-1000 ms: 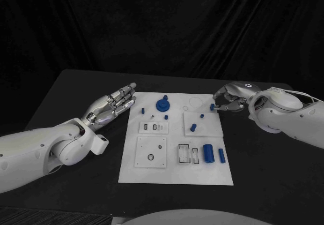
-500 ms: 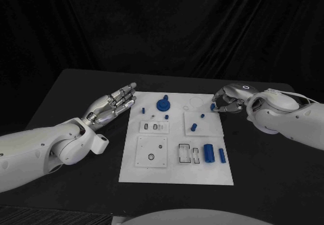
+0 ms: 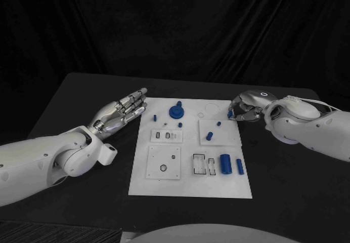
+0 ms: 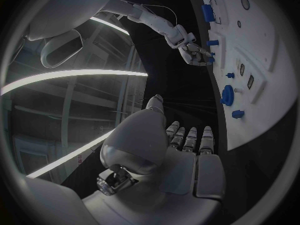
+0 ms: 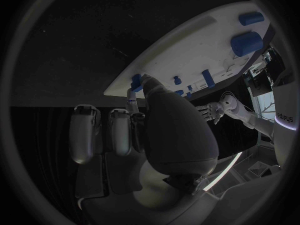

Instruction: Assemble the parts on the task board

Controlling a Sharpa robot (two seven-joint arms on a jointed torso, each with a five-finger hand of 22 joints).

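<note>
The white task board (image 3: 189, 187) lies mid-table. My right hand (image 3: 245, 108) is at its far right edge and pinches a small blue part (image 3: 229, 114) between thumb and a finger; in the right wrist view the same part (image 5: 135, 80) sits at the fingertips against the board's edge (image 5: 187, 40). Beside the board's far left edge my left hand (image 3: 120, 112) hovers with straight fingers held close together and holds nothing. A round blue knob (image 3: 176, 112), small pegs (image 3: 154, 119) (image 3: 209, 135) and two blue cylinders (image 3: 225, 163) are on the board. The left wrist view shows my left hand (image 4: 181, 150), the board (image 4: 269, 60) and the right hand (image 4: 197, 55).
Raised white sub-plates with slots and holes (image 3: 164, 163) (image 3: 166, 135) sit on the board. Black table (image 3: 292, 192) surrounds it, with a dark curtain behind.
The right hand with its small blue part has shifted very slightly at the board's far right edge. The left hand has stayed put.
</note>
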